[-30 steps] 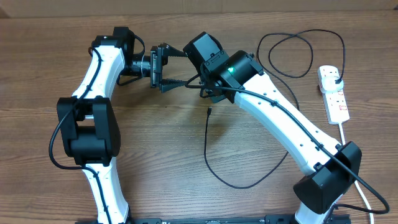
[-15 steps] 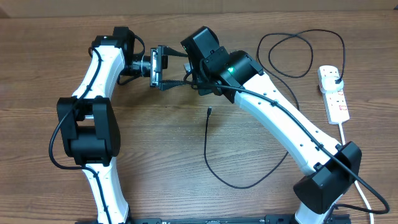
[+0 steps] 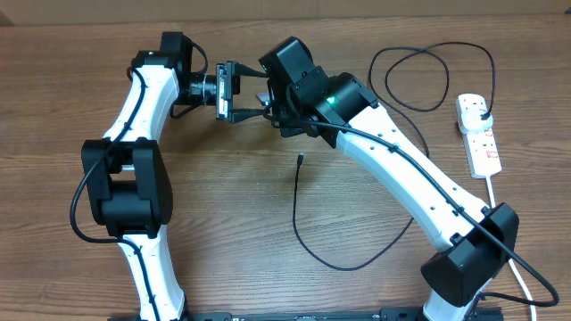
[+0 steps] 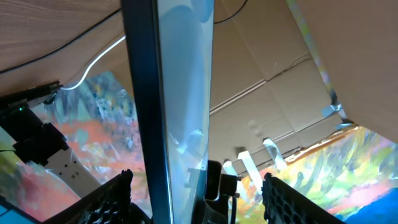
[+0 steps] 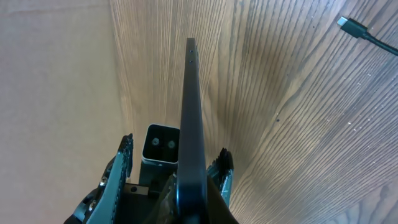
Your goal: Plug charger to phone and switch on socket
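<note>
My right gripper (image 5: 189, 202) is shut on the phone (image 5: 191, 106), holding it edge-on above the table. In the left wrist view the phone (image 4: 180, 93) stands upright between the left gripper's (image 4: 198, 180) fingers, a gap on each side, so that gripper is open. Overhead, the two grippers meet at the far middle, the left gripper (image 3: 265, 95) facing the right wrist. The charger's tip (image 3: 301, 159) lies loose on the wood just in front of them. Its black cable (image 3: 339, 265) loops round to a plug (image 3: 483, 111) in the white socket (image 3: 482, 143) at the right.
The socket's thick white cord (image 3: 526, 276) runs down to the front right corner. The right arm (image 3: 401, 169) crosses over the charger cable. A cardboard wall (image 5: 56, 74) stands behind the table's far edge.
The right gripper has carried the phone a little left, in between the left gripper's fingers. The left gripper has shifted slightly farther back and its jaws have narrowed.
</note>
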`<state>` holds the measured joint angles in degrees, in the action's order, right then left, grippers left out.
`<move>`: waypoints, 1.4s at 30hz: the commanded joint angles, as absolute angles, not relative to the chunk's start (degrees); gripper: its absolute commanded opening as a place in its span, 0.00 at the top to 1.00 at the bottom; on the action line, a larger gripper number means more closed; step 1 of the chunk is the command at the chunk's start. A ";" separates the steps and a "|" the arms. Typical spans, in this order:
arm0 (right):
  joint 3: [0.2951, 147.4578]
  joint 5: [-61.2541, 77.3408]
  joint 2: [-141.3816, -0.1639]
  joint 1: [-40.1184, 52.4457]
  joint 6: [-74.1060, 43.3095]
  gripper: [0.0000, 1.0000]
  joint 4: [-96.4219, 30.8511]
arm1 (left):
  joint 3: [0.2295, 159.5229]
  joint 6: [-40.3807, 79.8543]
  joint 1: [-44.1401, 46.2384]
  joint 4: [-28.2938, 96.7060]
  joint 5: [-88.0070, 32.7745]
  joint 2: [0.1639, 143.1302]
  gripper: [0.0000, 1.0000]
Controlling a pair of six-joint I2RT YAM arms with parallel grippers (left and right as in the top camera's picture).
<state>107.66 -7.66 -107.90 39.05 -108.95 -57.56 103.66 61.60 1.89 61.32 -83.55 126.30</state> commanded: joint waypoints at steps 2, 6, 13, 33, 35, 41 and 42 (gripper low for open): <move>108.44 -7.81 -104.71 39.24 -109.75 0.96 -56.10 | 104.84 63.55 2.28 61.19 -81.95 125.89 0.32; 108.44 -7.81 -104.71 39.24 -109.97 0.96 -55.86 | 104.84 65.47 2.28 61.04 -78.65 125.86 0.33; 108.44 -6.94 -104.73 39.24 -110.74 0.96 -55.77 | 104.84 67.53 2.28 58.41 -78.91 125.86 0.36; 108.38 -5.87 -104.79 39.27 -111.04 0.96 -54.28 | 104.84 69.47 2.33 58.39 -80.47 125.86 0.54; 108.38 -5.80 -104.79 39.27 -111.02 0.96 -54.50 | 104.84 69.49 2.33 58.39 -80.62 125.89 0.53; 108.38 -5.21 -104.79 39.38 -111.02 0.96 -54.50 | 104.84 69.91 2.33 58.39 -81.30 125.86 0.55; 108.38 -5.21 -104.79 39.38 -111.02 0.96 -54.50 | 104.84 69.89 2.33 58.39 -81.30 125.89 0.55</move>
<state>107.66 -5.28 -107.85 39.09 -110.80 -55.13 103.66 68.95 1.89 58.43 -79.53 126.30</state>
